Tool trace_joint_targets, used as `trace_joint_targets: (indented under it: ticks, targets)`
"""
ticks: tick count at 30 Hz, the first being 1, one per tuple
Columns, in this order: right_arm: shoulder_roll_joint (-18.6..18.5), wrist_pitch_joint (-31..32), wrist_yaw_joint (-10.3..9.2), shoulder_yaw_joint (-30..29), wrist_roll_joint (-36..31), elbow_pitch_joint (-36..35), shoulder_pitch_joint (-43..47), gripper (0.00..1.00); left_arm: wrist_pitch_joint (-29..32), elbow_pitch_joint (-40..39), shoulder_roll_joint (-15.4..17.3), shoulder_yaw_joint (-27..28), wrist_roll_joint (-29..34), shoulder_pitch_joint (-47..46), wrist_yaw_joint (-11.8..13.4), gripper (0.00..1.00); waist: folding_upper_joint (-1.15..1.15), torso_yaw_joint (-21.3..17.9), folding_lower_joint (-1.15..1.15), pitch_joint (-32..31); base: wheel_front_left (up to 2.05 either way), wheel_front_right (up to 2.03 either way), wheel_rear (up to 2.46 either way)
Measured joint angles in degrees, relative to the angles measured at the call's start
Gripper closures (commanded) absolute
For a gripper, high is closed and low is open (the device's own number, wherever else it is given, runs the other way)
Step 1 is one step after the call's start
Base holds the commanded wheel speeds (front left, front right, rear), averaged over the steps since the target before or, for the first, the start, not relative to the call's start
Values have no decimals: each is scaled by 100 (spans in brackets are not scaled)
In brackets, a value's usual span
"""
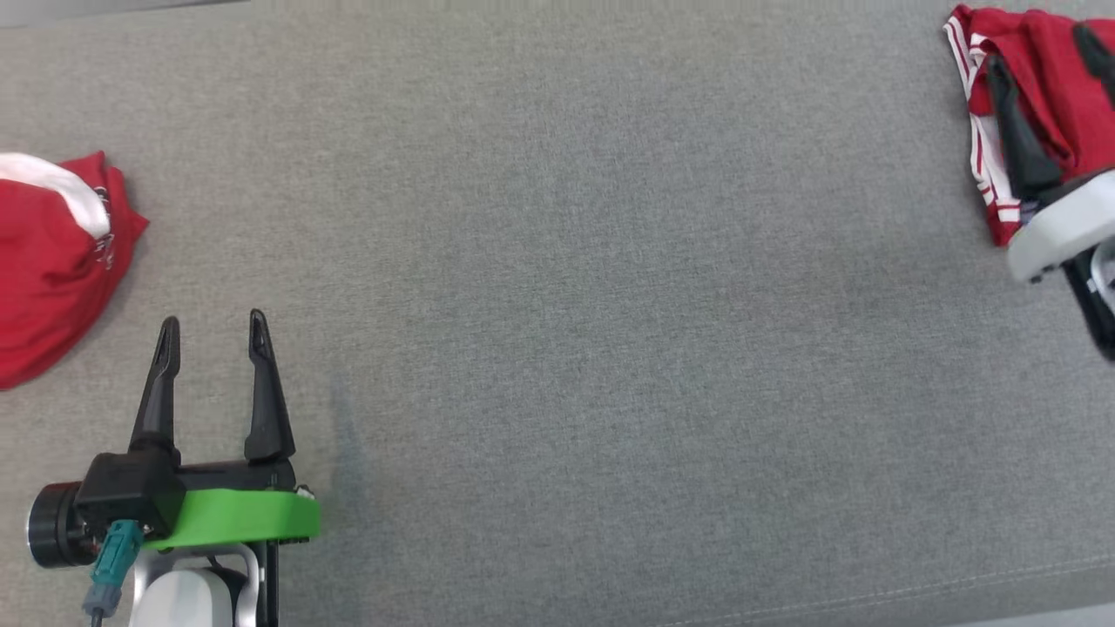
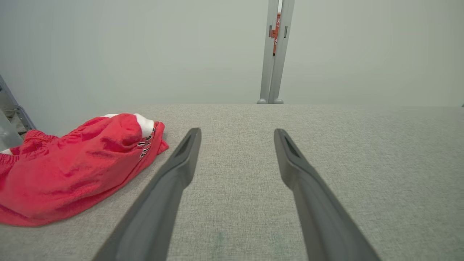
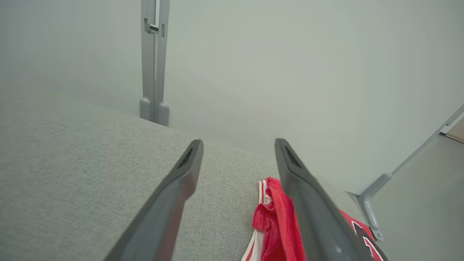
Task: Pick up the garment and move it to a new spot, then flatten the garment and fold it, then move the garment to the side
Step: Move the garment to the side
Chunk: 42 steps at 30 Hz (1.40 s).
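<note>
A red garment (image 1: 1045, 83) with white striped trim lies bunched at the table's far right corner. My right gripper (image 1: 1038, 50) hovers over it, open. In the right wrist view the garment (image 3: 272, 221) sits beneath the right-hand finger of the gripper (image 3: 238, 145), with nothing clamped between the fingers. A second red garment (image 1: 52, 261) with a white band lies crumpled at the table's left edge. My left gripper (image 1: 213, 324) stands open and empty just right of it, apart from the cloth (image 2: 72, 170), fingers (image 2: 181, 163) wide over bare fabric.
The table (image 1: 557, 305) is covered in grey fabric, with a stitched front edge (image 1: 871, 601). A grey metal post (image 2: 273, 54) rises behind the far edge, also visible as the post (image 3: 154, 61). A slanted frame strut (image 3: 373, 203) stands beyond the right corner.
</note>
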Motion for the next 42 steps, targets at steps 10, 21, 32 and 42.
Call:
trace_joint_targets:
  ticks: [10,21,32,42]
  targets:
    - [961,0,-1,-823,-270,-737,1755,0,0,238,-11,29,-110,287,-24,0,0,303,0,-668,0,0,0]
    - [1845,0,-1,-1451,-471,-1380,3159,0,0,419,-14,1,-191,458,-34,0,0,450,0,-1134,0,0,0]
    - [2444,0,-2,-1757,-754,-1757,4035,0,0,555,-15,-8,-238,645,-68,0,0,447,0,-1482,0,0,0]
    - [2518,0,-2,-1759,-838,-1804,4161,0,0,675,-15,30,-237,722,-105,0,0,442,0,-1631,0,0,0]
